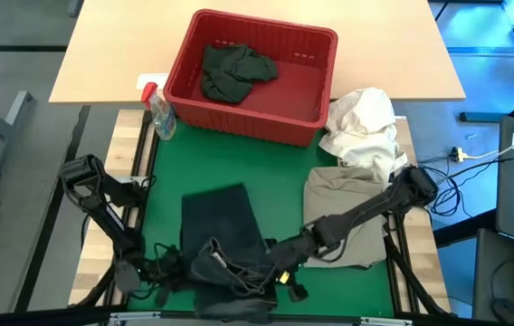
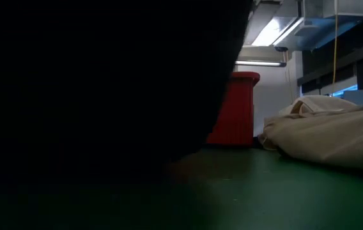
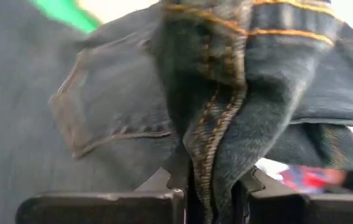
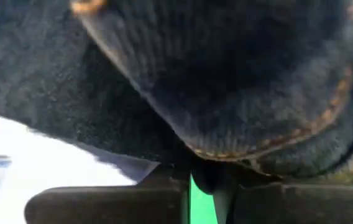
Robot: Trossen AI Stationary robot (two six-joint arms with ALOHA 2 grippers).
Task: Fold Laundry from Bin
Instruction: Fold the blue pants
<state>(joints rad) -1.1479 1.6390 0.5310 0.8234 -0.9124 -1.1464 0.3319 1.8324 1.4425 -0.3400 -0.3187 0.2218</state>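
On the green mat, near edge: work centred here, both arms low over one garment.

Left arm: reaching in from the left rail toward the near middle of the green table mat (image 1: 162,204).

Left gripper (image 3: 210,190): clenched on a bunched fold of dark denim with orange stitching, seam pinched between the pads.

Dark charcoal denim garment (image 1: 225,231): spread flat on the mat between the arms, far half smooth, near end rumpled and lifted where both grippers meet; fold not yet finished.

Right gripper (image 4: 202,186): set at the same near edge, cloth draped over it, a strip of green showing between the pads; grasp on the denim likely, though a narrow gap remains, so cannot tell for sure.

Right arm: stretched diagonally from the right rail across the beige cloth.

Khaki-beige soft garment (image 1: 347,204): lying flat and squared on the mat's right side, looks already folded.

White cloth bundle (image 1: 364,131): heaped just beyond the beige piece, touching it.

Red slotted plastic basket (image 1: 316,68): on the far wooden table, holding one crumpled dark garment (image 1: 234,72), still to be taken out.

Progress: roughly midway by judgement; one piece done, one in hand, at least one left.
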